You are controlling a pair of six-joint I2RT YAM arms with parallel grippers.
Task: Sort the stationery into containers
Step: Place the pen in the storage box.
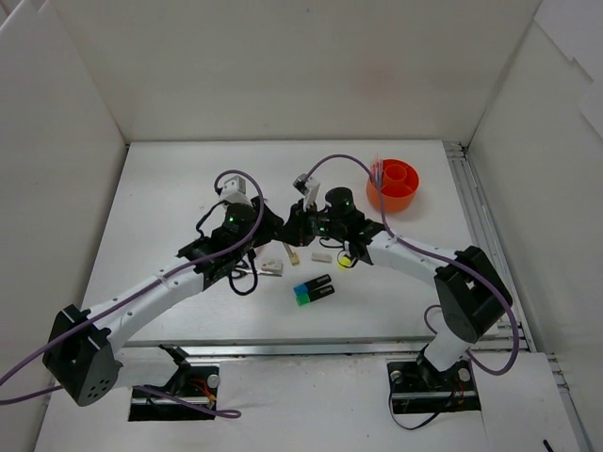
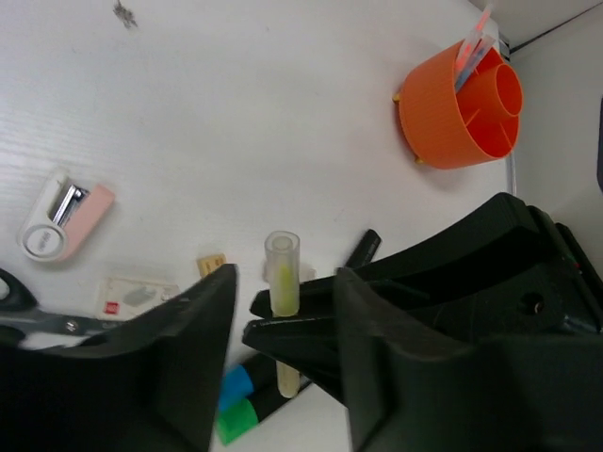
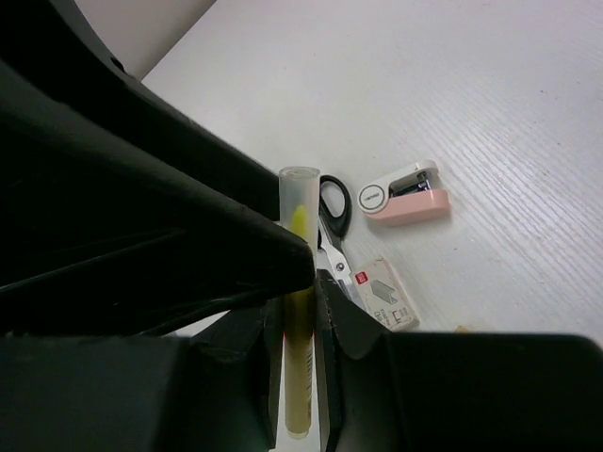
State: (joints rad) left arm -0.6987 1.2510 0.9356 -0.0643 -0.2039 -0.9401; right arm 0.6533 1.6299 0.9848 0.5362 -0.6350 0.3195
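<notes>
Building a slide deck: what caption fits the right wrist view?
Right gripper clamps a yellow highlighter; scissors, a pink stapler and a wrapped eraser lie beyond.

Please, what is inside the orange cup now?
The orange cup has inner dividers. Some thin pens stand in one outer compartment, sticking above the rim. The other compartments look empty from above; the pens' lower ends are hidden.

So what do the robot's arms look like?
The left arm and right arm are white tubes with chunky black joints. Purple cables loop along them, and little green lights glow near the wrists. The left claw and right claw are black.
</notes>
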